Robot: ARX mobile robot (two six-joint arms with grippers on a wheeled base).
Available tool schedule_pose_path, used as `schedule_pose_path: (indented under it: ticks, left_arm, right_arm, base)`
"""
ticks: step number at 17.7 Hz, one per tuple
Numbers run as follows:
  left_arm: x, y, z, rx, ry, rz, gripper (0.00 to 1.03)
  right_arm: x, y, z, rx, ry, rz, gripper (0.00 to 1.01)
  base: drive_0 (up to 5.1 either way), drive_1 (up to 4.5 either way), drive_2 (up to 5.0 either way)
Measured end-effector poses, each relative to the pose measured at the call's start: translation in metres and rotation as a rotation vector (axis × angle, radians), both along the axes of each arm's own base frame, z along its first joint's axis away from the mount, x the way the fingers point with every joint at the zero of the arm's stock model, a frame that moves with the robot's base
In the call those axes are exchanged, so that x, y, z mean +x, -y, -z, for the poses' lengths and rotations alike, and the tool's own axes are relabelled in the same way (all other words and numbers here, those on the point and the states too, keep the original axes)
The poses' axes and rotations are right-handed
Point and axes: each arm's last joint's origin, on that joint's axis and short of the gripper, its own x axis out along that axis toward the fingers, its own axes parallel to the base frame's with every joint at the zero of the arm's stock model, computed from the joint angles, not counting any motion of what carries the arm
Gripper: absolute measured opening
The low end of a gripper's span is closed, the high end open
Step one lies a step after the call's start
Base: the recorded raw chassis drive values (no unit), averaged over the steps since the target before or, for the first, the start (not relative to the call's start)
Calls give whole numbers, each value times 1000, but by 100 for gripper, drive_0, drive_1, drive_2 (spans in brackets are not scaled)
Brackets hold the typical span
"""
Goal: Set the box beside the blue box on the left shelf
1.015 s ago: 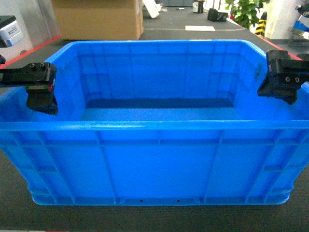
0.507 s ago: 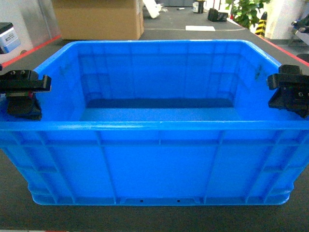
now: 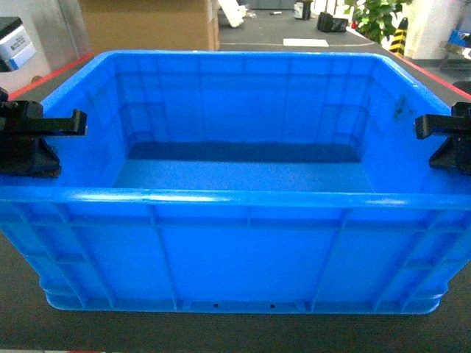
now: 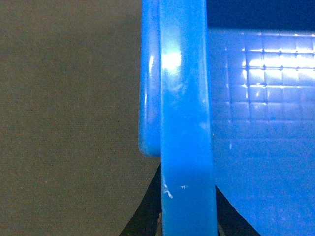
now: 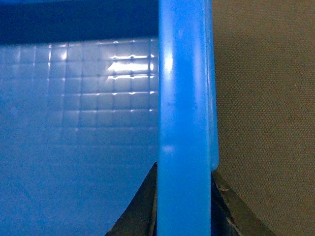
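The box (image 3: 235,184) fills the centre of the head view and sits on a dark surface. The left gripper (image 3: 33,136) is at the rim on the left edge of the frame, and the right gripper (image 3: 449,140) is at the rim on the right edge. In both wrist views the rim runs straight up between the dark jaws, one jaw on each side of the wall. The jaws stand apart around the rim, but I cannot tell if they already press on it. The shelf and the other blue box are not visible in any view.

The main risk is an uneven grip. Each gripper holds only a thin strip of smooth plastic rim, so if one side clamps weaker or rises sooner, the box may tilt and slide out of that side. If the two arms do not keep the same spacing, they may pull the walls apart or lose one rim. The box also hides the ground ahead, so the carrying to the shelf is partly blind.
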Motion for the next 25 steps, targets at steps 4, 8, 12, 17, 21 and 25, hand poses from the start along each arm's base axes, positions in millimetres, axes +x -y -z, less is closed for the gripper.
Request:
schedule_pose_path:
  ticks: [4,8,12,17,21,25]
  left_arm:
    - [-7,0,-38,6,248,1,6]
    - [-22,1,-64,-13,410,-3,6]
    - [-27,4,-53,-16,401,-15,6]
    - [-33,5,-56,-14,451,-14,6]
    - [-33,5,-56,-13,449,-14,6]
    - [-33,5,-56,-11,449,-16,6]
  right_arm:
    - [-15,-8,-37,21,174,-17,12]
    - [-28,-6,-71,10,317,-21,7]
    - [-30,-4,-67,-16,330,-18,7]
    - [-34,-4,-73,-21,364,-17,7]
    - [-34,-4,-73,-22,362,-17,7]
    - [-34,-4,-73,-22,364,-19,7]
  base:
    - [0,0,0]
    - [0,0,0]
    - [0,0,0]
    - [0,0,0]
    - [-17,-17,-17]
    - [-200,-200,-200]
